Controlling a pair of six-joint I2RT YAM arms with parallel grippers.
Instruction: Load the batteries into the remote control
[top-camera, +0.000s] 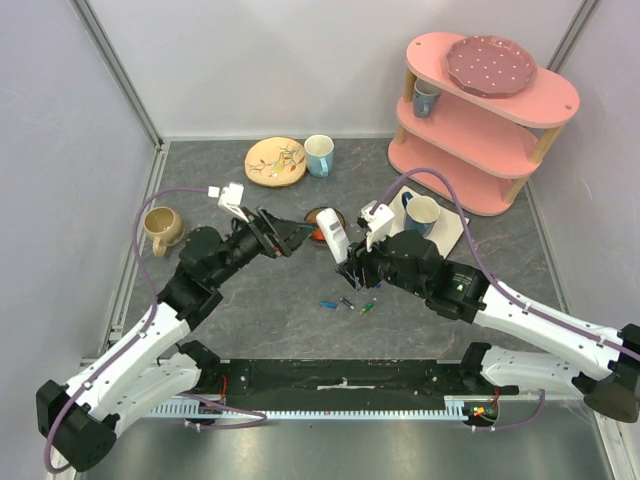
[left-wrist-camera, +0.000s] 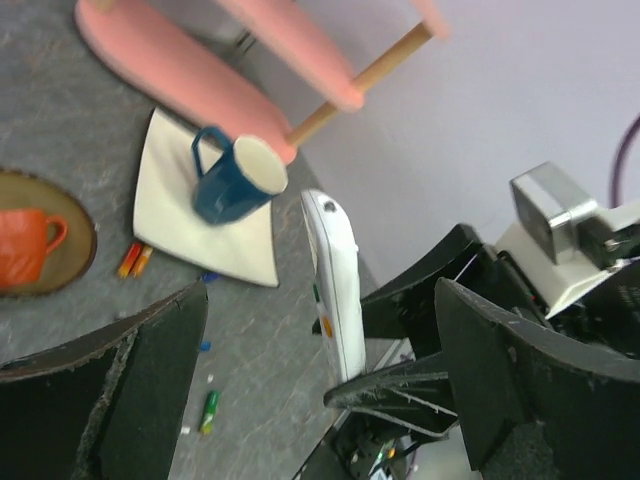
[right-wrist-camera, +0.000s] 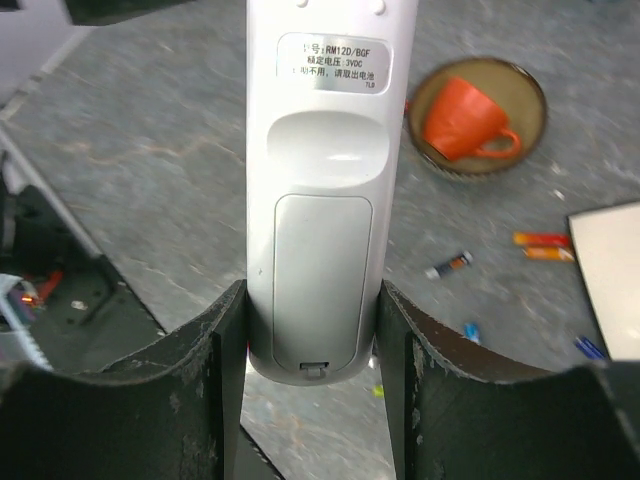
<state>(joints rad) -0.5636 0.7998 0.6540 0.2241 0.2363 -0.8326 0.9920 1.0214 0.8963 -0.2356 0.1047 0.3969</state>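
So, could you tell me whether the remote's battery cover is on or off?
On. The right wrist view shows the battery cover seated flush in the back of the remote control.

The remote control (right-wrist-camera: 316, 200) ran off the top of the right wrist view with its button face turned away. Its foot was buried in the right gripper (right-wrist-camera: 312, 305). From above, the batteries (top-camera: 346, 303) were mere specks, their markings unreadable. In the left wrist view the pink shelf (left-wrist-camera: 180, 65) was blurred and cropped.

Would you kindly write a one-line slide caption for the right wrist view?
Right gripper clamps the slim white plastic remote control, battery cover closed, with loose batteries on the grey table.
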